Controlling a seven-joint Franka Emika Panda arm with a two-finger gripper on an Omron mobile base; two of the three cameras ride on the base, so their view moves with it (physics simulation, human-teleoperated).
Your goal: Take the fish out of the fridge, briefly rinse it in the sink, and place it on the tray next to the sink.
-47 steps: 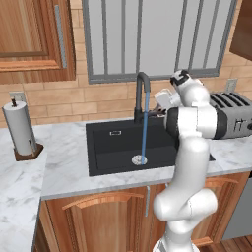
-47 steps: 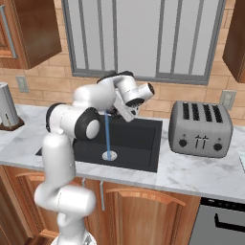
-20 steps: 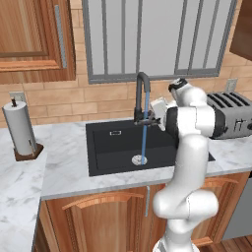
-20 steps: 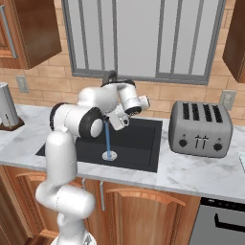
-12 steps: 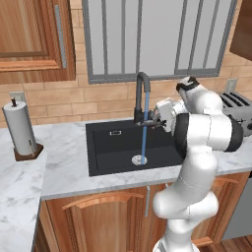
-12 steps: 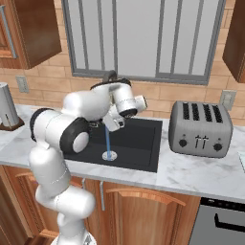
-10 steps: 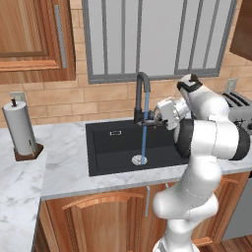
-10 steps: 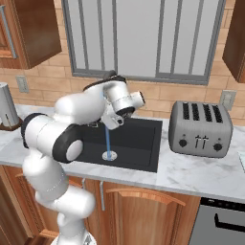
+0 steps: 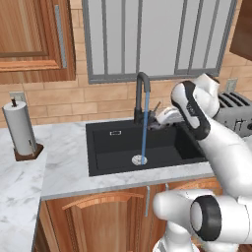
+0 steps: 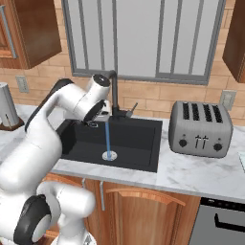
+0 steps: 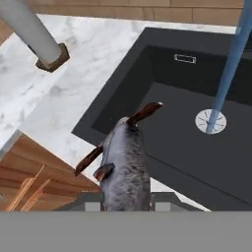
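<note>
Rinse step done. The gripper point(image 11: 127, 204) has its jaws pinched on the fish point(image 11: 124, 170), which juts out from between the tips with its reddish tail toward the sink point(image 11: 118, 106). From the base, the hand sits over the sink point(image 9: 113, 165), just right of the faucet point(image 9: 142, 98) and close to the falling stream point(image 9: 143, 133); the fish itself is too small to pick out there. Water runs in a thin blue column onto the drain point(image 11: 210, 121). In the hand view the fish hangs above the basin's near rim and the stream point(image 11: 227, 69) falls well off to one side, so the fish looks no longer under the water. Judged next move: carry the fish away from the stream, keep the grip firm since a wet, slim body may slip, then lift clear of the faucet neck. After that the tray is needed; a pale sliver point(image 10: 242, 161) at the counter's far right, beyond the toaster point(image 10: 199, 128), may be it, but that cannot be told for sure. The arm would have to swing right past the toaster without clipping it. A paper-towel stand point(image 9: 20, 129) sits on the counter left of the sink, out of the way.
</note>
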